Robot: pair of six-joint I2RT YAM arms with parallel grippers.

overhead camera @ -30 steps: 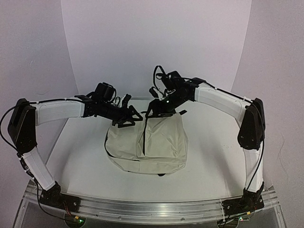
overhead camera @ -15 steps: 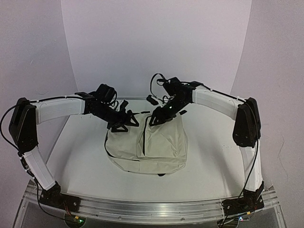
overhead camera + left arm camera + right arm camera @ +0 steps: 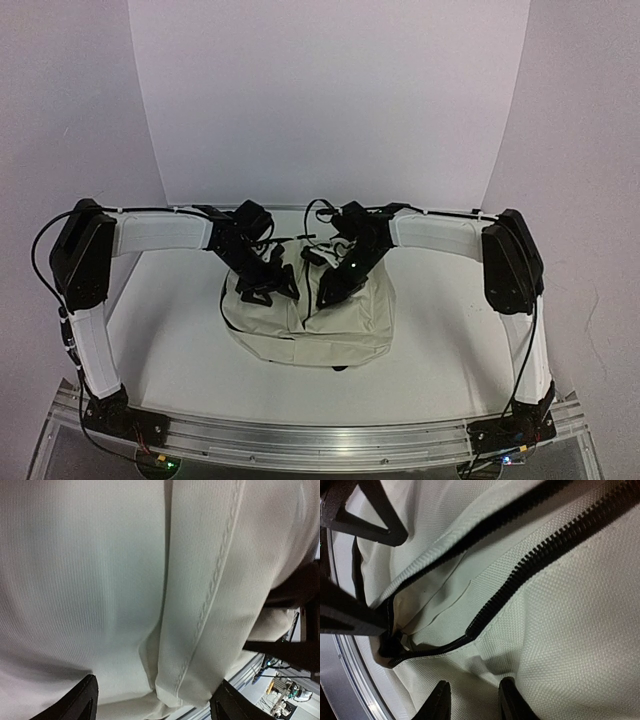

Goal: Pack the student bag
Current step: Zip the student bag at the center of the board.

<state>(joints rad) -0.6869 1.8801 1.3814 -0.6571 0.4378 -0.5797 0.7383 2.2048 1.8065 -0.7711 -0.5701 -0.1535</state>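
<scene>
Student bag (image 3: 345, 322) lies near the middle of the white table (image 3: 445, 345), between the two arms, its cream fabric slumped and creased. Both grippers are down on its far half, close together. The left gripper (image 3: 268, 287) is on the left part, its jaws spread wide over a stitched fold of cream cloth, and its fingers (image 3: 85, 704) do not pinch that fold. The right gripper (image 3: 328, 292) sits just right of it, at the black zipper (image 3: 540, 555), which stands parted with pale lining showing inside. Its fingertips (image 3: 440, 702) stand narrowly apart with cream fabric between them; I cannot tell whether they actually pinch it.
</scene>
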